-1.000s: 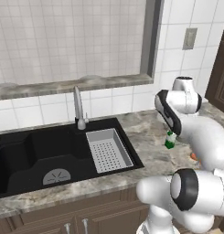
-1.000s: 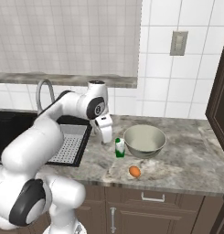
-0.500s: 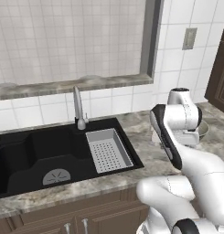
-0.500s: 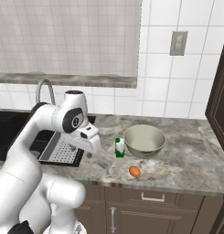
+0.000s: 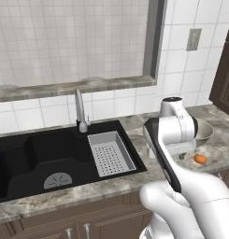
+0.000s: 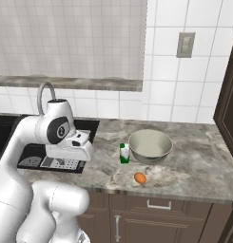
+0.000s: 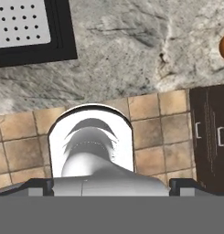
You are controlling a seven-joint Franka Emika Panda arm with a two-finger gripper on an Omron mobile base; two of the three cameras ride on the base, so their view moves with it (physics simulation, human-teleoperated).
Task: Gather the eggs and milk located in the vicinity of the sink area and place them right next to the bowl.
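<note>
Since a second ago the arm has swung back from the milk and folded low toward the counter's front edge, so the gripper now hangs out beyond the edge; its jaws stand fully apart and hold nothing. White square tiles cover the wall [image 6: 165, 85], which carries a grey outlet plate [image 6: 185, 44] and a stone ledge [image 5: 74, 86] below a recessed tiled opening. The mottled grey stone counter [image 6: 199, 166] runs from the sink [image 5: 36, 156] on the left to dark brown cabinetry [image 6: 229, 109] on the right, with brown drawer fronts [image 6: 156, 209] beneath. From the hand view, tan floor tiles [image 7: 154, 132] lie below the counter edge. The black sink holds a grey perforated drainer tray [image 5: 110, 153] at its right side, with the chrome tap [image 5: 79, 112] behind. The bowl [image 6: 150, 145] sits on the counter right of the sink. The milk [image 6: 124, 154] stands upright just beside the bowl's left side. One egg [image 6: 140, 178] lies on the counter near the bowl's front.
</note>
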